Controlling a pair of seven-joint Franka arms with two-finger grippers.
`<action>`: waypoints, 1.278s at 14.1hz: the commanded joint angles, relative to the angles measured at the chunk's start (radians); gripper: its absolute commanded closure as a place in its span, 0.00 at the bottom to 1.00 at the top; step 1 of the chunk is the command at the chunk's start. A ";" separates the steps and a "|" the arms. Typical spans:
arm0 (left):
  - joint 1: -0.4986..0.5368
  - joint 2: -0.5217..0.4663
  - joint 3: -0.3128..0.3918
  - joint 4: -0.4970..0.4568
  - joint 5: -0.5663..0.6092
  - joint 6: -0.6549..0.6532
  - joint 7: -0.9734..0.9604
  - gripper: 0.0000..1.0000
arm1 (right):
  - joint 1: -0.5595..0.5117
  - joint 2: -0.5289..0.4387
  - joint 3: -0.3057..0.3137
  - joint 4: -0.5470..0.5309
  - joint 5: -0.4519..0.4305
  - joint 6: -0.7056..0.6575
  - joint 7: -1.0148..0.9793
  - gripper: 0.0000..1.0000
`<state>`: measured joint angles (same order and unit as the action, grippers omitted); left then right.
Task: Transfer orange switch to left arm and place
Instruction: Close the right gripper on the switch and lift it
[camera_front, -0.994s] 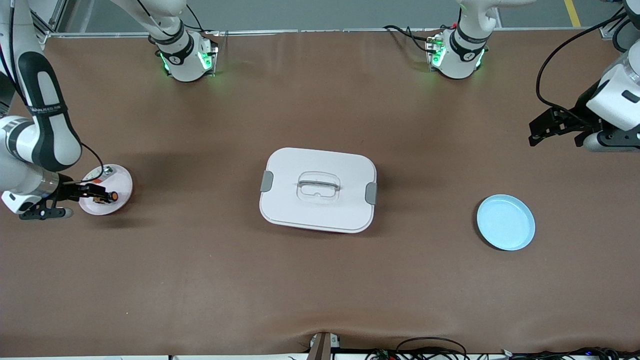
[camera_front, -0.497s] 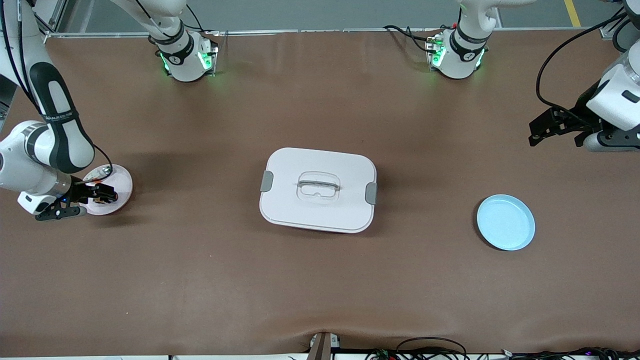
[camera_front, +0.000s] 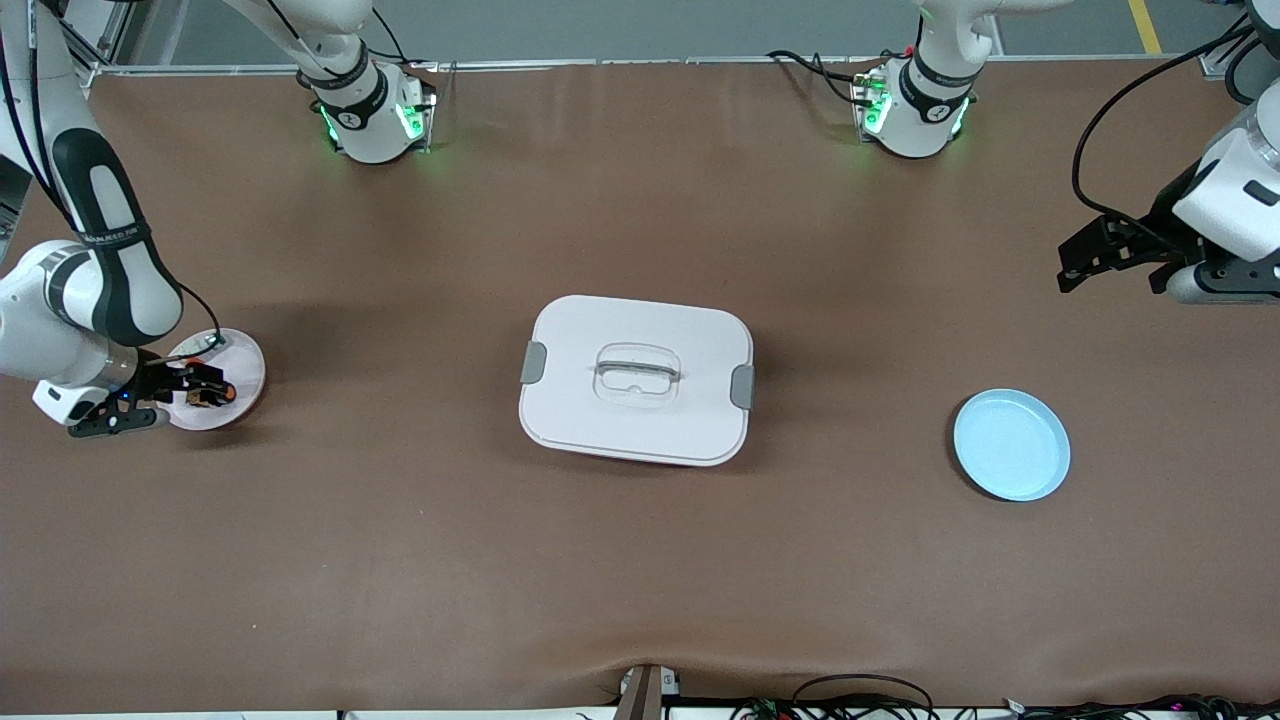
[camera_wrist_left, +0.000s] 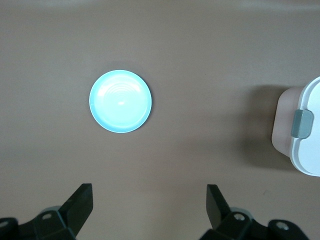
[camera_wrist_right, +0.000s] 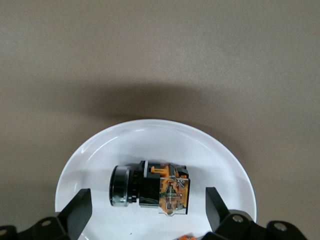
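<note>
The orange switch (camera_front: 205, 399) lies on a small white plate (camera_front: 245, 365) at the right arm's end of the table. My right gripper (camera_front: 210, 388) is low over this plate, open, with its fingers on either side of the switch. In the right wrist view the whole switch (camera_wrist_right: 187, 237) shows between the open gripper's (camera_wrist_right: 147, 198) fingers. The white lidded box (camera_front: 636, 380) stands at the table's middle. My left gripper (camera_front: 1105, 270) waits in the air at the left arm's end, open and empty; it also shows in the left wrist view (camera_wrist_left: 150, 200).
A silver-and-clear part with an orange bit (camera_wrist_right: 150, 187) lies on the same white plate (camera_wrist_right: 150, 137), just past the fingertips. A light blue plate (camera_front: 1011, 445) sits toward the left arm's end and shows in the left wrist view (camera_wrist_left: 120, 101), as does the box's corner (camera_wrist_left: 305, 135).
My right gripper has come lower over the white plate, so its fingers now flank the orange switch. The left arm has not moved.
</note>
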<state>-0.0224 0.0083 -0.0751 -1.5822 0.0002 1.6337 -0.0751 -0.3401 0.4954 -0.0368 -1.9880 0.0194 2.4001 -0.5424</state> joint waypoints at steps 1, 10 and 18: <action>0.006 0.001 -0.005 0.014 -0.005 -0.018 0.014 0.00 | -0.030 0.014 0.015 -0.005 0.010 0.021 -0.008 0.00; 0.007 0.001 -0.005 0.014 -0.006 -0.017 0.015 0.00 | -0.020 0.040 0.015 -0.006 0.020 0.050 0.035 0.00; 0.006 0.001 -0.005 0.014 -0.005 -0.018 0.014 0.00 | -0.011 0.040 0.015 0.001 0.019 0.045 0.071 0.52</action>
<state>-0.0224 0.0083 -0.0751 -1.5822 0.0002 1.6337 -0.0751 -0.3493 0.5352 -0.0277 -1.9875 0.0222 2.4400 -0.4815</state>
